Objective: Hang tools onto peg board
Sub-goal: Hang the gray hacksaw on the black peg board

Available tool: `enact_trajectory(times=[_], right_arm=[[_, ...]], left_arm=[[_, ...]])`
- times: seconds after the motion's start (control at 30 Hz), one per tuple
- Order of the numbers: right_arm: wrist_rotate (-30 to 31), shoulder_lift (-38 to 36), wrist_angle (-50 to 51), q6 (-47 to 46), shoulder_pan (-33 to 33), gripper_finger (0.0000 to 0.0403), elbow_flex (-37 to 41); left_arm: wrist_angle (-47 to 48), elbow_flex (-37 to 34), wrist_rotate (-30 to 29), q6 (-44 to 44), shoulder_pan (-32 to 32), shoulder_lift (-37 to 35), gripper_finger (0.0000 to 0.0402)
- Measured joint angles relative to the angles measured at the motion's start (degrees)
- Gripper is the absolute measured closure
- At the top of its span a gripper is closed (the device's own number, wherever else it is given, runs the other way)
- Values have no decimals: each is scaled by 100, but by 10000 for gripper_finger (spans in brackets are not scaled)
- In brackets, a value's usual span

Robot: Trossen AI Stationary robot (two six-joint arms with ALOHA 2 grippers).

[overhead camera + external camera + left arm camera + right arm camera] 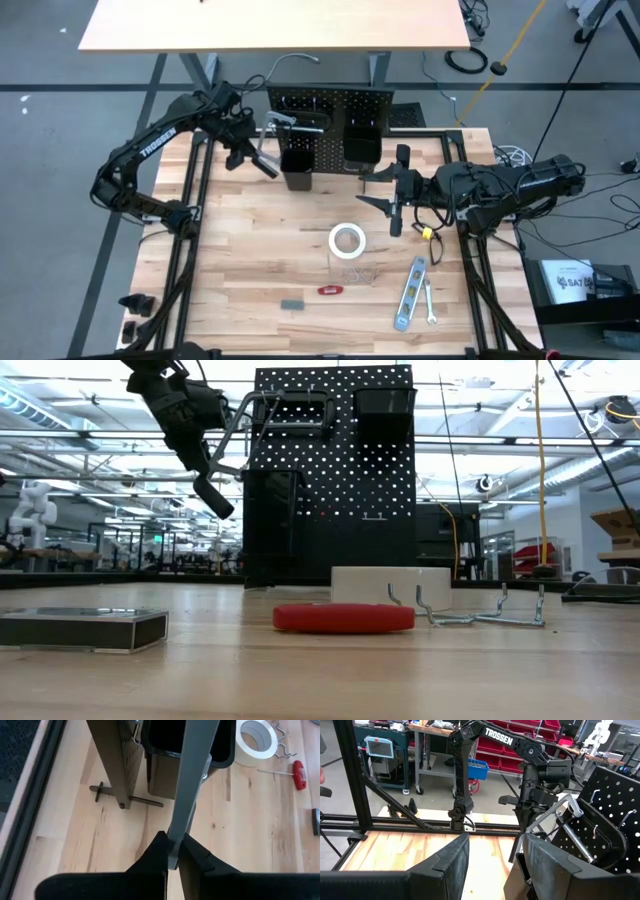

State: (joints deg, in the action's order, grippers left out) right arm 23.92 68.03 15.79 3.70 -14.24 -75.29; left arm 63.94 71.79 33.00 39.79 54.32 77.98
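The upright black peg board stands at the table's far side, with two black bins on its front. My left gripper is at the board's left side, shut on a grey hacksaw. The hacksaw's upper end is at the board's top left; I cannot tell whether it rests on a hook. My right gripper hovers open in front of the board's right bin, holding nothing. A white tape roll, a red-handled tool, a silver level and a small wrench lie flat on the table. My left gripper pinches the hacksaw's flat grey bar between its two fingers, close to the bar's lower free end. The fingers slant downward from the table's left. The bar runs up and away from them toward the board's top, and the hacksaw is clear of the table.
Loose metal hooks lie near the tape roll and a small dark block lies near the front. A black frame rail runs along the table's left side. A second table stands behind the board.
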Motion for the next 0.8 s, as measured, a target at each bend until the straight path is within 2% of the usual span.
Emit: enact_trajectory(times=[0.4,0.7,0.8], right_arm=[[2,0,-57,11,0,222,0],[2,0,-92,39,0,222,0],[2,0,-92,39,0,222,0]], left_arm=[[103,385,-1060,-94,-59,-570,384],[487,1056,-1900,-157,-559,-559,384],[739,1411,-1986,-157,-688,-422,384]])
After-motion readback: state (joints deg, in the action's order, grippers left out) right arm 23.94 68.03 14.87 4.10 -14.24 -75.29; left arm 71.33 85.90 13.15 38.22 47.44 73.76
